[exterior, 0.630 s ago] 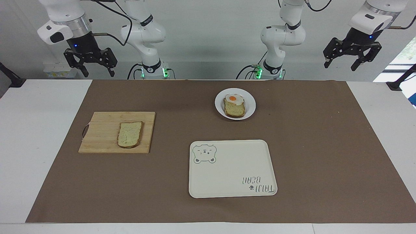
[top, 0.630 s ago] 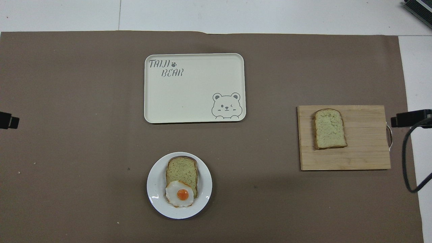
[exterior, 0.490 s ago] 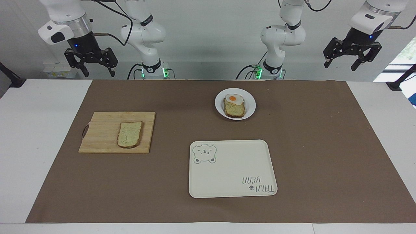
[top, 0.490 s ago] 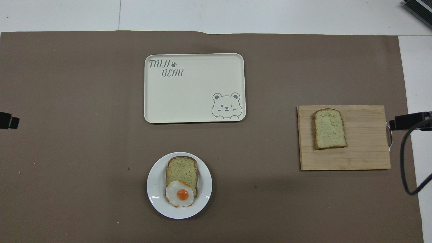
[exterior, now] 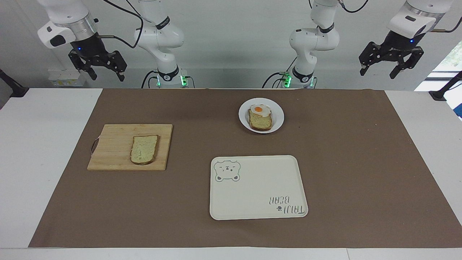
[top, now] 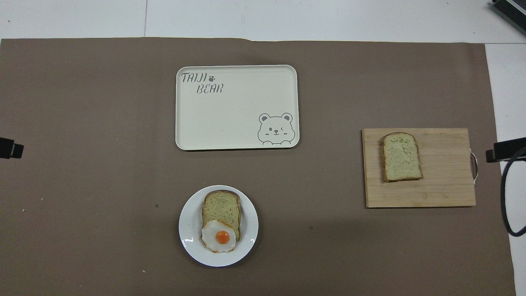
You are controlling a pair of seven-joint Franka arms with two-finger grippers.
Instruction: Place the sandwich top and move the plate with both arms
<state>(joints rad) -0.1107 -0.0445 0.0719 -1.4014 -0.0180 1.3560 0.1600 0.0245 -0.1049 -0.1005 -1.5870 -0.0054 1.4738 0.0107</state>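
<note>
We see both grippers raised with jaws apart, holding nothing: right gripper well above the bread, left gripper well apart from the plate.

You see the lower bread partly hidden under the egg; both arms' upper links run off the facing view's top edge.
</note>
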